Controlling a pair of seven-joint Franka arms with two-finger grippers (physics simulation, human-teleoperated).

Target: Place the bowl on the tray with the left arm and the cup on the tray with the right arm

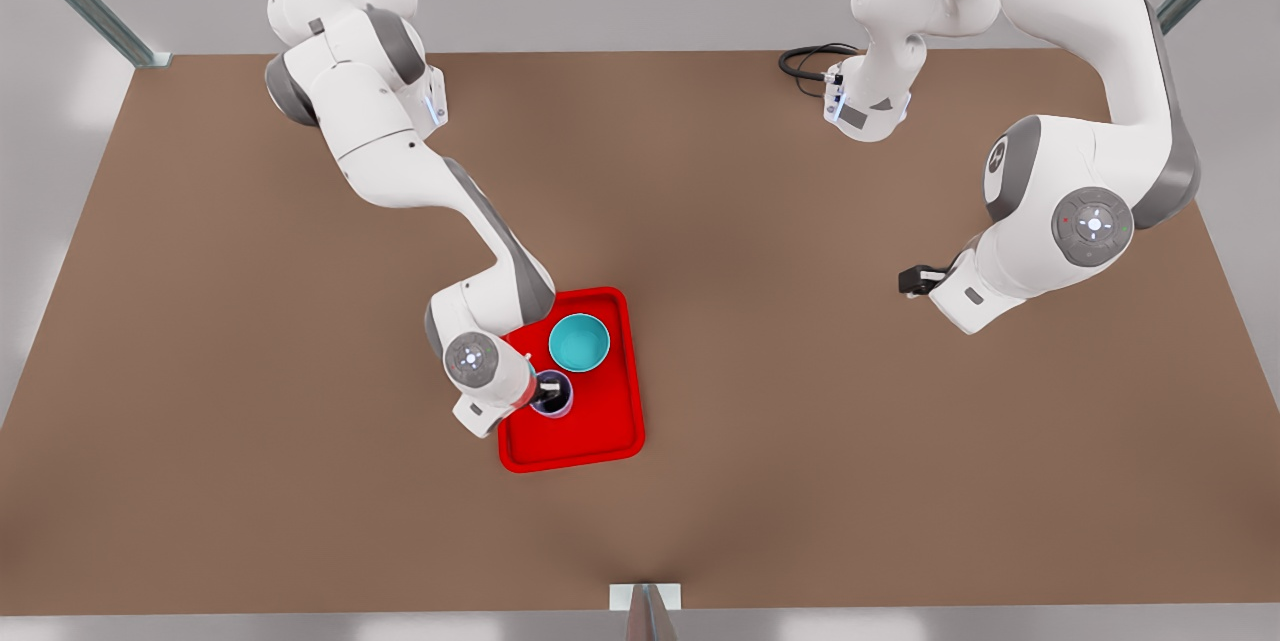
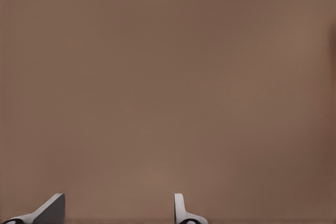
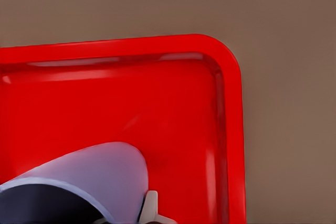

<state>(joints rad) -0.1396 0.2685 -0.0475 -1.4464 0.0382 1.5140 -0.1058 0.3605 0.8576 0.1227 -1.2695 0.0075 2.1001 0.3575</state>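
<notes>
The red tray (image 1: 610, 431) lies on the brown tabletop (image 1: 300, 481), a little toward the front view's left of its middle. The turquoise bowl (image 1: 579, 342) sits upright inside the tray, in the half farther from the camera. The lavender cup (image 1: 553, 395) stands upright just beside the bowl, on the tray's floor near the edge that faces the front view's left; cup and bowl look apart, though only narrowly.

The right pincer (image 1: 546, 390) reaches down into the mouth of the cup from the arm on the front view's left. In the right wrist view one finger (image 3: 149, 208) presses against the outside of the cup (image 3: 100, 177) wall, while the dark inside of the cup lies on the wall's other side — the pincer is closed on the wall, over the tray (image 3: 157, 103) floor and close to a rounded corner of its rim.

The left pincer (image 1: 912, 279) hangs over bare tabletop well off toward the front view's right, far from the tray. Its two fingers (image 2: 50, 211) stand wide apart with nothing between them — the arm waits there above the tabletop (image 2: 168, 87).
</notes>
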